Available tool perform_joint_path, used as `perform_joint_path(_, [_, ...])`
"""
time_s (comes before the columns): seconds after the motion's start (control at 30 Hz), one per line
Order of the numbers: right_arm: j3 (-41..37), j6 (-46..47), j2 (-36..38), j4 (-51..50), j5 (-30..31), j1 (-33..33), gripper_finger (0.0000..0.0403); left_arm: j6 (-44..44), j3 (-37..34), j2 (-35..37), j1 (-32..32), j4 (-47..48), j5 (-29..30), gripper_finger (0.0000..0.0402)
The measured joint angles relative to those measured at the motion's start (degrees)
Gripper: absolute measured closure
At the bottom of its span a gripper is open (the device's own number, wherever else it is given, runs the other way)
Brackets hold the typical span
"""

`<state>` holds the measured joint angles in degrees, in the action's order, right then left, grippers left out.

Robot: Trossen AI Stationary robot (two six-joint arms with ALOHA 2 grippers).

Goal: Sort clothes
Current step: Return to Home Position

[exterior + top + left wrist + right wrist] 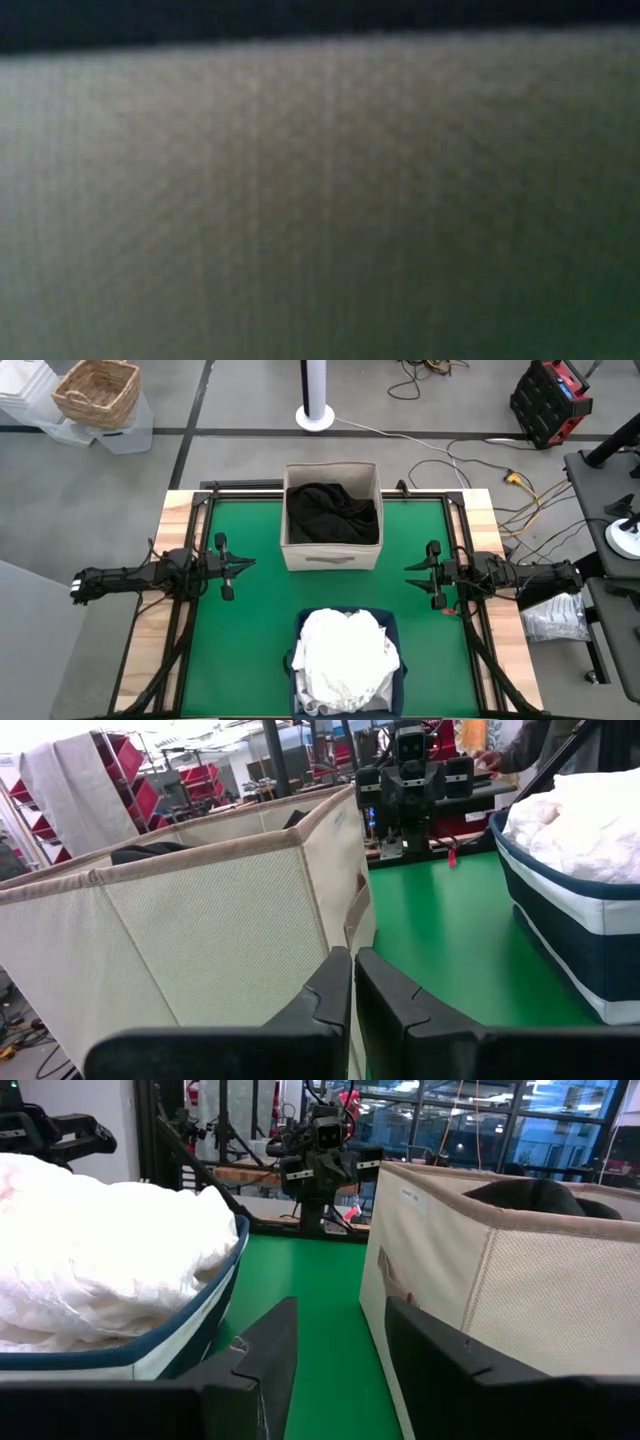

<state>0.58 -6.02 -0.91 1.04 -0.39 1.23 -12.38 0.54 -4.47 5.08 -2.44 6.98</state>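
Black clothes (330, 510) lie bunched inside the beige fabric box (330, 558) at the table's far middle. White clothes (345, 645) are heaped in the navy bin (570, 940) at the near middle and rise above its rim. My left gripper (248, 564) hovers shut over the green mat left of the box, pointing right. My right gripper (408, 567) hovers open right of the box, pointing left. The left wrist view has the box wall (220, 930) close ahead of the shut fingers (352, 990). My right gripper (340, 1340) faces the gap between bin and box.
Between box and bin runs a bare strip of green mat (250, 630). The low view shows only a blurred surface close to the lens. Beyond the table's far edge stand a wicker basket (97, 392), a white pole base (315, 417) and cables (480, 460).
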Motion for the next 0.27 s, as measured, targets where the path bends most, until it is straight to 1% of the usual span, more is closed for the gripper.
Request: perform_joint_path(0.27, [0.0,0.0,0.0,0.0,0.0,0.0,0.0257,0.0,0.0,0.0,0.0,0.0,0.0,0.0402])
